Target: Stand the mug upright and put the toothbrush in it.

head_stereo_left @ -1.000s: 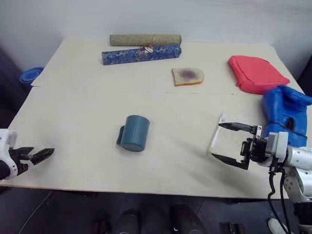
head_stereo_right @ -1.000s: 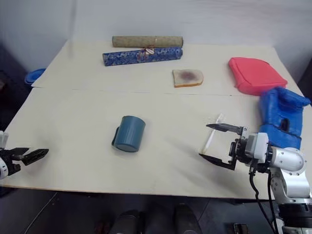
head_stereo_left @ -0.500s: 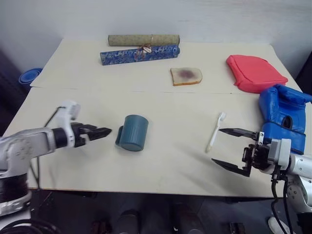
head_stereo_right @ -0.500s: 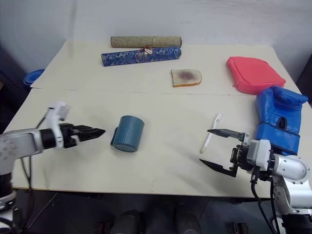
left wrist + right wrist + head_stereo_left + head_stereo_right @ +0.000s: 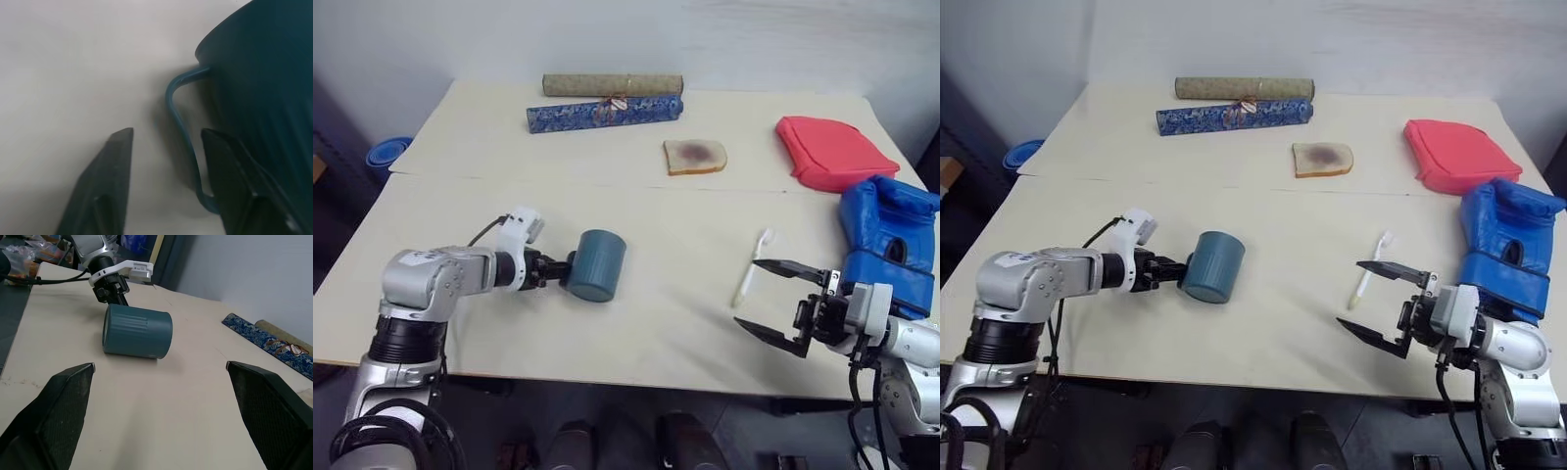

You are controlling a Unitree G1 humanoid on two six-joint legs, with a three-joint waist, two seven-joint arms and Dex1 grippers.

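Note:
The teal-grey mug (image 5: 597,265) lies on its side in the middle of the table, its handle turned toward my left arm. My left gripper (image 5: 558,271) is right at that handle. In the left wrist view its fingers (image 5: 117,186) stand apart, with the loop handle (image 5: 178,122) between them and a gap still showing beside it. The white toothbrush (image 5: 751,267) lies flat to the right of the mug. My right gripper (image 5: 750,294) hovers wide open just in front of the toothbrush, holding nothing, and points toward the mug (image 5: 137,330).
At the back lie an olive roll (image 5: 612,84) and a blue patterned roll (image 5: 604,111). A slice of bread (image 5: 695,156) and a red pad (image 5: 832,149) lie further right. A blue boxing glove (image 5: 886,235) sits beside my right arm.
My left arm has swung in from the table's left edge to the mug's handle, and its fingers have narrowed. The right gripper has stayed where it was.

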